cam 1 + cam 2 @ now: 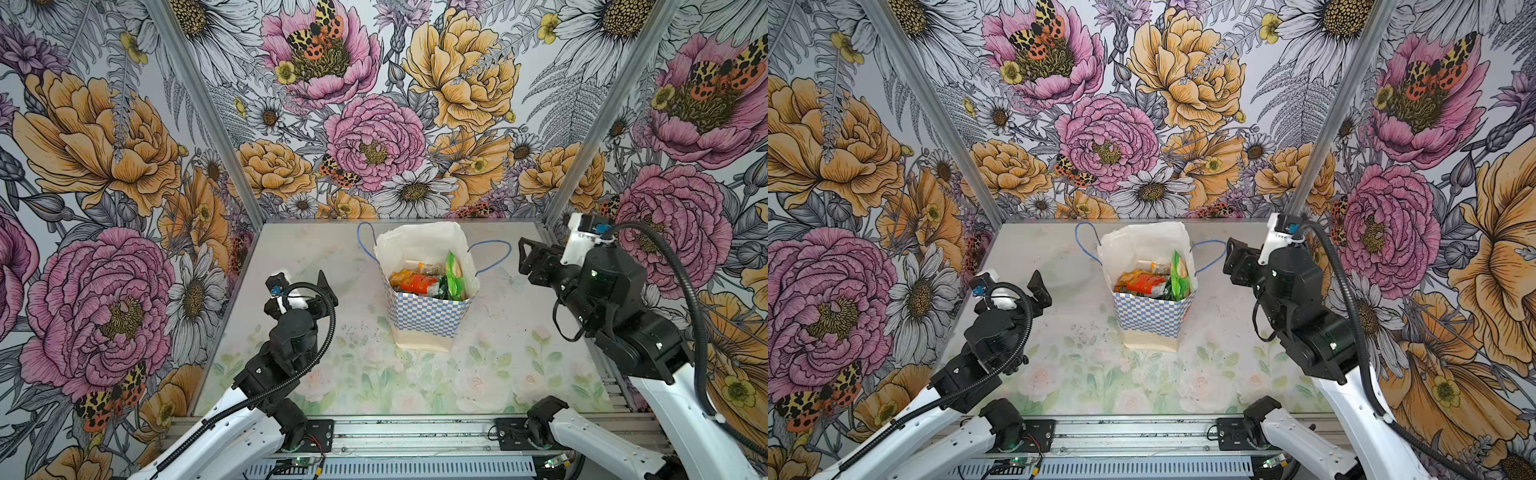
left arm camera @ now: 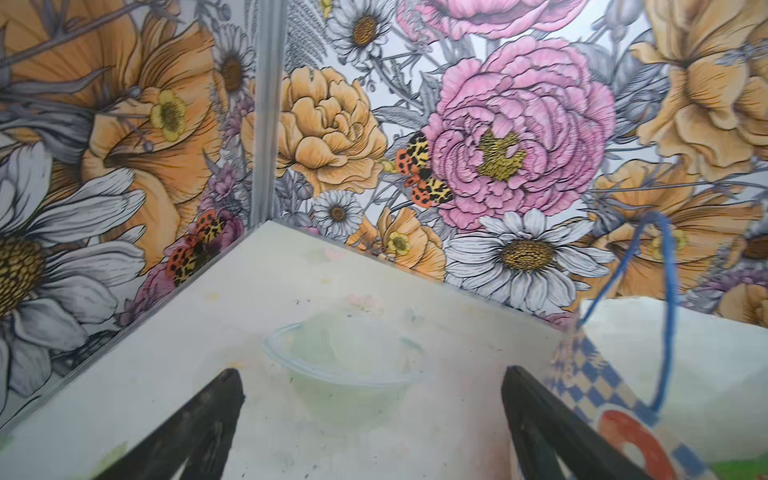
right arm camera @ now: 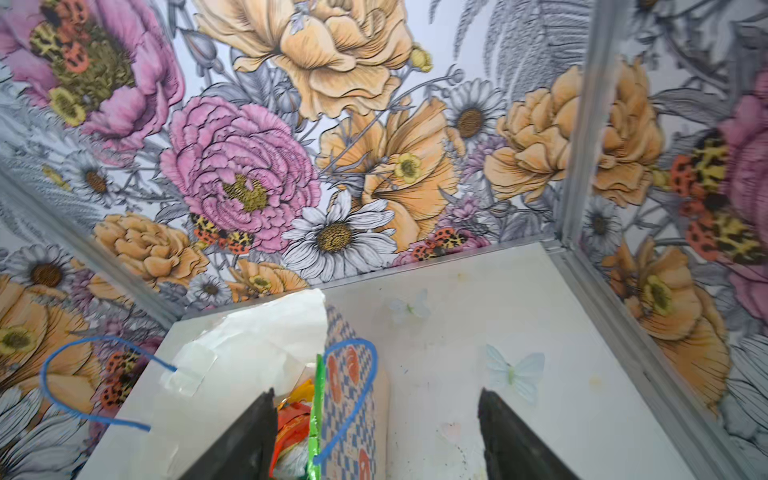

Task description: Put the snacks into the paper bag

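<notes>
- left gripper [image 1: 301,284] [image 2: 370,372]: to the left of the paper bag [image 1: 428,316], clear of it, raised above the table [image 1: 374,374]; jaws spread wide, nothing between them.
- faded print [image 2: 345,374]: pale, flat on the tabletop left of the bag, shows beyond the left fingers [image 2: 208,415] in the left wrist view; hard to make out in both top views.
- paper bag: stands upright at mid-table, nearer the back wall, mouth open; blue-white checkered panel faces the front; one blue cord handle [image 1: 365,241] droops off its left side, the other [image 1: 494,253] off its right.
- snacks [image 1: 419,282] [image 1: 1142,282]: all the visible ones are inside the bag, piled low; orange-red packet [image 1: 417,284] on top, bright green packet [image 1: 455,278] upright against the bag's right wall; packets underneath too hidden to sort.
- right gripper [image 1: 523,255] [image 3: 376,392]: to the right of the bag, near the right handle loop, not touching it as far as the top views show; jaws apart, empty.
</notes>
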